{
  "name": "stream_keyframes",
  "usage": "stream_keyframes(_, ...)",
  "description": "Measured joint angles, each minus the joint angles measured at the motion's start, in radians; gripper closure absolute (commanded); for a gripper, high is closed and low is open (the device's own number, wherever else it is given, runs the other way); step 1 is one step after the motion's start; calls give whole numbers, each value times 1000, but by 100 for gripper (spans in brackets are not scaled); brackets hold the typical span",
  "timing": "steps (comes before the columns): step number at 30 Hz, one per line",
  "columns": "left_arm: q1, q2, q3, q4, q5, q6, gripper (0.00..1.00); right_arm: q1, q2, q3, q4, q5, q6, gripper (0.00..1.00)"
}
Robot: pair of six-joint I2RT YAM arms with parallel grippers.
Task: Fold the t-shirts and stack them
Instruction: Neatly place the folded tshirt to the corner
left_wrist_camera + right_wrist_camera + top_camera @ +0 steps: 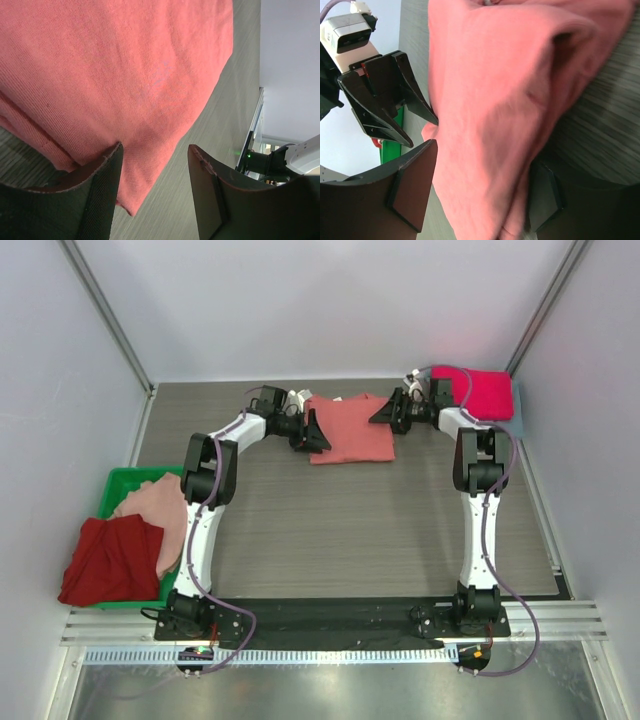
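Left gripper (318, 432), right gripper (383, 413): open | salmon t-shirt (350, 430): long axis left-right

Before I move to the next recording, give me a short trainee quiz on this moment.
1. Which t-shirt lies on the table between the left gripper and the right gripper?
2. True or false: the left gripper's jaws are shut.
3. The pale pink t-shirt and the dark red t-shirt rest on: A the green bin; B the right arm; C the far wall.
Key: 1 the salmon t-shirt; 2 false, they stand apart; 3 A.
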Motion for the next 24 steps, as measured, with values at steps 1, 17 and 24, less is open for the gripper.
stream_keyframes(1, 0, 0, 0, 0, 0, -1, 43, 8, 4, 2, 9, -1, 7, 33)
stream_keyframes(17, 1, -9, 0, -14, -13, 39, 43, 29, 11, 60, -120, 140, -90, 99)
stream_keyframes(24, 1, -16, 6, -39, -43, 86, 42, 21, -25, 234, -354, 256, -328, 99)
